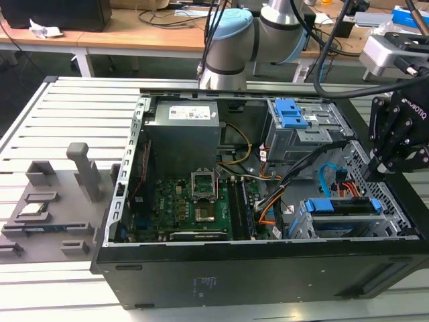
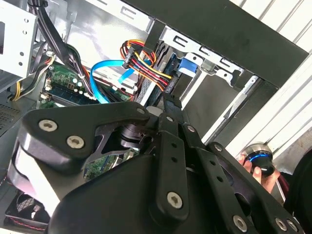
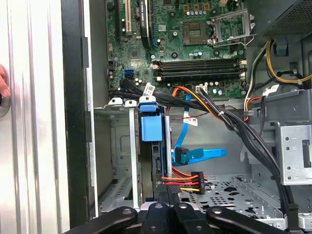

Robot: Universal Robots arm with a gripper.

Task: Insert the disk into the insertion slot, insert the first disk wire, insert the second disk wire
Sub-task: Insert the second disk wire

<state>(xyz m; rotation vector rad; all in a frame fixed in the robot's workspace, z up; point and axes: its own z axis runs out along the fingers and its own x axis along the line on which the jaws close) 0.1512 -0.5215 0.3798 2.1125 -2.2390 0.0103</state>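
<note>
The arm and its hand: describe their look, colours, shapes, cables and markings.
The arm is silver-grey, with round joints capped in light blue. Black cables hang beside it. The hand is matt black, built of flat linkage bars joined by silver pins and screws; in the exterior view its body bears white lettering.

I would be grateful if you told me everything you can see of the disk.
The disk sits inside the insertion slot of the open computer case, toward the exterior view's right. Its bright blue plastic carrier frames it and ends in a tab in the first wrist view. A red, orange, yellow and black wire plug and a blue cable lie by its other end, near the claw; whether either is plugged in cannot be told.
</note>
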